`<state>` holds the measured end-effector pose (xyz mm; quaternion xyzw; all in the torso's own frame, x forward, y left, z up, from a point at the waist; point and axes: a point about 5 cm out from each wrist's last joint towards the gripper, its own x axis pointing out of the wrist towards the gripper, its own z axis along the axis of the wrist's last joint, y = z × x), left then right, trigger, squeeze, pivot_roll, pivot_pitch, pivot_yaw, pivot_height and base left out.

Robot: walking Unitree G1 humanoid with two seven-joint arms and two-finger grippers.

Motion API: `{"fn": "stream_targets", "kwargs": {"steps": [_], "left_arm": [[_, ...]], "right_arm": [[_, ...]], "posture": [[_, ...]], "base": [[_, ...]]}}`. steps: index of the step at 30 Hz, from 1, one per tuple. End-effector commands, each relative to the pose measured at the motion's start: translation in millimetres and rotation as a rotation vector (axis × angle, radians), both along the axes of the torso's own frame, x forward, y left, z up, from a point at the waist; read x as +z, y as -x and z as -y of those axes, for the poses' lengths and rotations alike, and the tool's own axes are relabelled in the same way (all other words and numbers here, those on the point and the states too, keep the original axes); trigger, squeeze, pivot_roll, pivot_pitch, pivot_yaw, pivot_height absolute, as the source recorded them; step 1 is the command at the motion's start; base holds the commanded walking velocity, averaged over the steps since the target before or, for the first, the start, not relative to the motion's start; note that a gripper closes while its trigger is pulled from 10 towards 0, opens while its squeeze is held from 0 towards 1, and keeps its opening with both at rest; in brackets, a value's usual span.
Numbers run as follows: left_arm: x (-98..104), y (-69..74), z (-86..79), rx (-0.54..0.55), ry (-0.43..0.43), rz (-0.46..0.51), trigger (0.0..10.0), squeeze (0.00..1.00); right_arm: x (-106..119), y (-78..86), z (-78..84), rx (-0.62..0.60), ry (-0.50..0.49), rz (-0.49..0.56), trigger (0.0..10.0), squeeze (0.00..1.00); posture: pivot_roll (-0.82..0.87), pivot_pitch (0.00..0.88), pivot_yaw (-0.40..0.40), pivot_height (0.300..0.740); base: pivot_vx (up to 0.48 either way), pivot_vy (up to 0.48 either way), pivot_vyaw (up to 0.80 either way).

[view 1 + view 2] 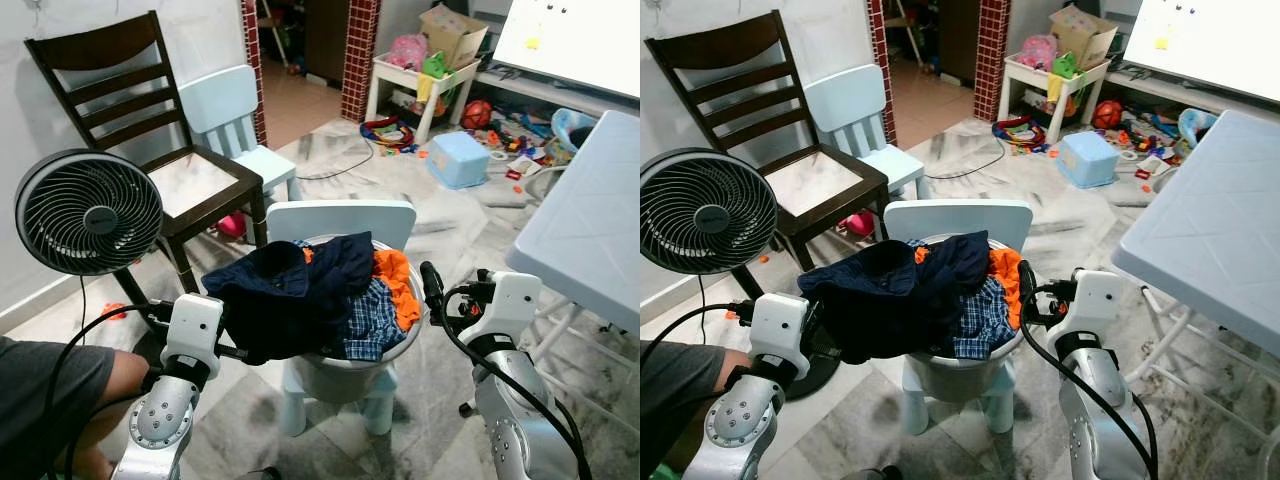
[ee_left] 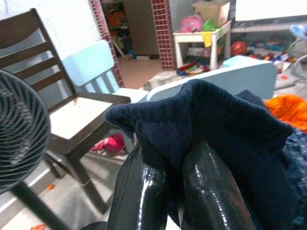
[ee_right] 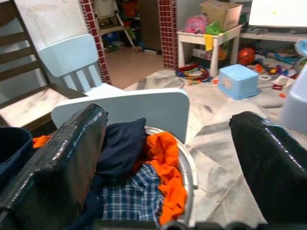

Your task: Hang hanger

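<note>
There are three chairs: one big dark wooden chair (image 1: 130,130) and two small blue ones. The nearer small chair (image 1: 340,225) holds one white basket (image 1: 400,345) up off the floor, so the arms can reach it. It is piled with a dark blue top (image 1: 290,290), a checked cloth (image 1: 370,320) and an orange cloth (image 1: 395,280). The left gripper (image 2: 168,177) pinches the dark blue top. The right gripper (image 3: 168,158) waits beside the basket, fingers wide apart. I see no hanger.

— Where did the laundry basket (image 1: 405,345) sit?
— On a child's chair (image 1: 340,222), clothes (image 1: 300,290) heaped in it (a table (image 1: 590,230) to its right).
— And left?
— A fan (image 1: 88,212), before a wooden chair (image 1: 120,90); another small chair (image 1: 225,110) stood beside that.
</note>
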<state>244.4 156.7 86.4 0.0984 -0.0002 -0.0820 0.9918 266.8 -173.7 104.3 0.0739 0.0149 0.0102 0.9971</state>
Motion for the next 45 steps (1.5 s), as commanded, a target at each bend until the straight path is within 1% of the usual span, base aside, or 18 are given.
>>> {"fn": "stream_targets", "kwargs": {"steps": [1,2,3,6,7,11,12,13,14,15,17,20,22,25,34,36,41,45], "left_arm": [[2.9,-6.6,4.7,-0.019,-0.01,0.033,10.0,0.0],[4.5,-11.3,4.1,0.003,0.01,0.034,10.0,0.0],[4.5,-11.3,4.1,0.003,0.01,0.034,10.0,0.0],[11.2,-19.1,2.3,0.018,0.024,0.052,10.0,0.0],[11.6,-20.2,1.7,0.025,0.04,0.048,10.0,0.0],[12.3,-20.8,2.8,0.027,0.041,0.055,10.0,0.0],[13.8,-21.5,2.1,0.037,0.064,0.056,10.0,0.0],[15.4,-22.5,2.5,0.041,0.115,0.05,10.0,0.0],[15.4,-22.5,2.5,0.041,0.115,0.05,10.0,0.0],[16.4,-22.7,4.6,0.022,0.153,0.043,10.0,0.0],[19.0,-22.7,9.7,-0.012,0.185,0.043,10.0,0.0],[20.3,-23.1,13.8,-0.034,0.229,0.038,10.0,0.0],[20.0,-26.8,19.7,-0.047,0.224,0.039,10.0,0.0],[19.0,-27.7,25.7,-0.066,0.232,0.033,10.0,0.0],[7.9,-22.6,26.5,-0.055,0.251,-0.017,10.0,0.0],[6.5,-22.2,28.5,-0.05,0.236,-0.019,10.0,0.0],[8.8,-23.7,30.9,-0.05,0.238,-0.002,10.0,0.0],[10.7,-23.5,29.4,-0.062,0.232,0.003,10.0,0.0]], "right_arm": [[-3.8,-0.9,3.7,-0.024,0.02,-0.009,10.0,0.0],[-4.1,-3.4,5.3,-0.031,0.039,-0.012,10.0,0.0],[-4.1,-3.4,5.3,-0.031,0.039,-0.012,10.0,0.0],[0.7,-11.5,6.6,-0.034,0.051,0.001,10.0,0.0],[1.9,-14.2,7.0,-0.035,0.051,0.007,10.0,0.0],[2.7,-18.9,9.8,-0.053,0.05,0.013,10.0,0.0],[3.5,-19.8,10.9,-0.057,0.048,0.016,10.0,0.0],[3.6,-20.0,13.2,-0.063,0.052,0.019,10.0,0.0],[3.6,-20.0,13.2,-0.063,0.052,0.019,10.0,0.0],[2.8,-19.8,15.1,-0.067,0.056,0.019,10.0,0.0],[0.0,-17.6,19.9,-0.08,0.067,0.01,10.0,0.0],[-1.5,-15.4,21.2,-0.083,0.07,0.006,10.0,0.0],[-1.4,-13.4,22.1,-0.084,0.074,0.01,10.0,0.0],[-2.7,-10.9,25.5,-0.093,0.082,0.007,10.0,0.0],[-8.7,-5.5,28.4,-0.091,0.108,-0.018,10.0,0.0],[-8.9,-5.4,28.6,-0.09,0.11,-0.019,10.0,0.0],[-3.4,-10.1,29.8,-0.093,0.116,-0.003,10.0,0.0],[-1.7,-12.1,30.9,-0.095,0.113,0.001,10.0,0.0]], "posture": [[0.07,0.0,-0.027,0.74],[0.07,0.0,-0.032,0.74],[0.07,0.0,-0.032,0.74],[0.07,0.0,-0.02,0.74],[0.07,0.0,-0.018,0.74],[0.07,0.0,-0.02,0.74],[0.07,0.0,-0.014,0.74],[0.06,0.0,-0.009,0.74],[0.06,0.0,-0.009,0.74],[0.06,0.0,-0.01,0.74],[0.06,0.0,-0.007,0.74],[0.03,0.0,0.0,0.74],[0.02,0.0,0.008,0.74],[0.01,0.0,0.007,0.74],[0.01,0.0,-0.009,0.74],[0.01,0.0,-0.012,0.74],[0.01,0.0,-0.009,0.74],[0.01,0.0,-0.009,0.74]], "base": [[0.0,0.0,0.0],[0.0,0.0,0.0],[0.0,0.0,0.0],[0.0,0.0,0.0],[0.0,0.0,0.0],[0.0,0.0,-0.35],[0.0,0.0,-0.5],[0.0,0.0,-0.5],[0.0,0.0,-0.5],[0.0,0.0,-0.5],[0.0,0.0,0.0],[0.446,0.0,0.0],[0.339,0.122,0.0],[0.082,0.081,0.0],[0.0,0.0,0.0],[0.0,0.0,0.0],[0.0,0.0,0.0],[0.0,0.0,-0.66]]}}
